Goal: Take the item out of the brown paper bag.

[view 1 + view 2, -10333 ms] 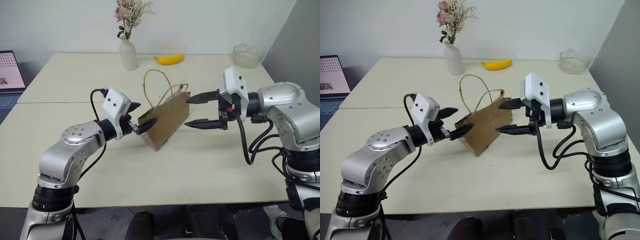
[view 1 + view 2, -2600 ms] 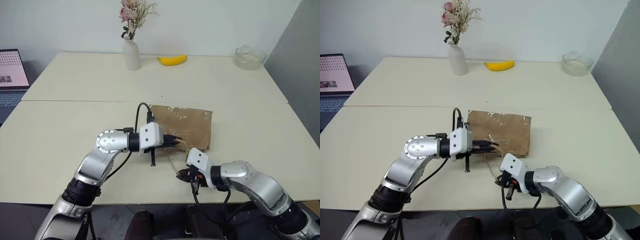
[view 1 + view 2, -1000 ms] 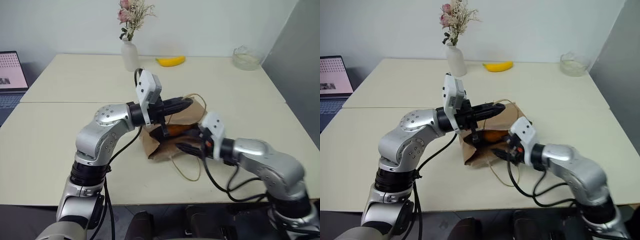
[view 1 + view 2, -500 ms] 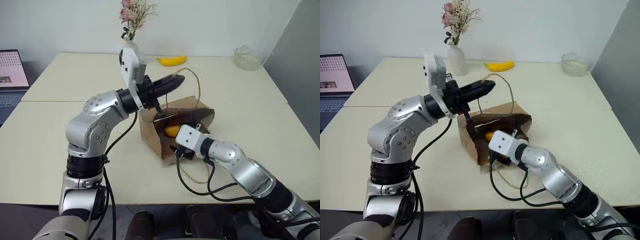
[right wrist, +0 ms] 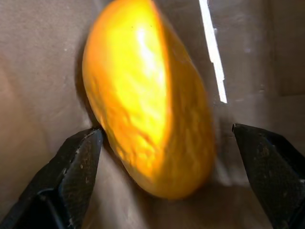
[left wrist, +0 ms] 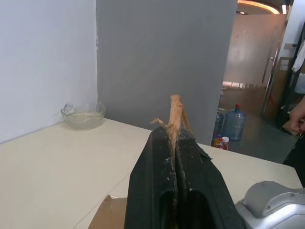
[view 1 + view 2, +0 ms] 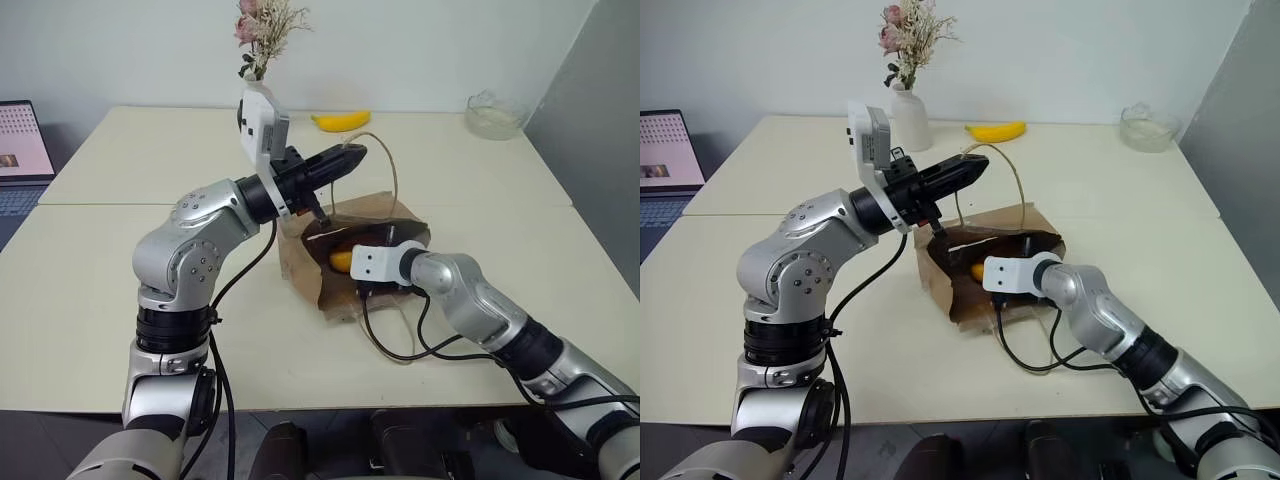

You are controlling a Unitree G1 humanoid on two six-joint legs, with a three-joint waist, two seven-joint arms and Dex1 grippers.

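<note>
Right wrist view, item (image 5: 152, 102) upright lengthwise

The brown paper bag (image 7: 345, 265) stands mid-table (image 7: 120, 260), the item (image 7: 342, 262) inside it (between the right gripper's (image 5: 167, 171) fingers). Behind: vase (image 7: 256, 100), banana (image 7: 340, 121) to its right, glass bowl (image 7: 494, 115) at the far-right corner. Laptop (image 7: 20, 150) far left.

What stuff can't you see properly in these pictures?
- Yellow-orange item: head views show just a sliver; the right gripper hides the rest.
- Right gripper: head views lose its fingers inside the bag's mouth.
- Twine handle: left wrist view hides most of it between the shut left gripper fingers.
- Glass bowl: contents too small to tell.
</note>
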